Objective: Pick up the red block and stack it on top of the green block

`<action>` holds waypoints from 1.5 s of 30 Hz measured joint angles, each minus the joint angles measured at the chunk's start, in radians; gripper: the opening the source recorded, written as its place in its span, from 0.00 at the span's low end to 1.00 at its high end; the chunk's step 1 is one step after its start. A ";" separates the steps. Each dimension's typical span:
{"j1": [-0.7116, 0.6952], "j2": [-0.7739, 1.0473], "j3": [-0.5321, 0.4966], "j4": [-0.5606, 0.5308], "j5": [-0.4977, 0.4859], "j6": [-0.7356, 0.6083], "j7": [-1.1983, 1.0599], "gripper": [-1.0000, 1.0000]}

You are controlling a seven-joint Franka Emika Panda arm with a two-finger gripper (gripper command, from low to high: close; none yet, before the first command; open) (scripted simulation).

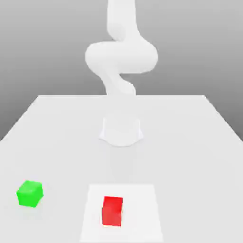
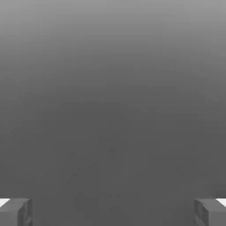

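A red block stands near the front of the white table, on a paler square patch. A green block sits apart from it, toward the exterior view's left and slightly farther back. In the hand view my gripper is open: its two grey fingertips stand far apart with nothing between them, against a plain grey background. The white arm rises from its base and bends upward past the top of the exterior view, well behind both blocks.
The arm's round base sits at the middle of the table. The table's side edges run in toward the back on both sides.
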 joint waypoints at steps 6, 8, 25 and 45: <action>-0.012 0.224 -0.001 -0.082 -0.001 0.108 0.010 0.50; -0.014 0.296 -0.003 -0.108 -0.002 0.143 0.014 0.50; -0.032 0.913 -0.013 -0.282 0.009 0.478 0.028 0.50; -0.172 0.788 -0.117 -0.286 0.005 0.354 0.056 0.00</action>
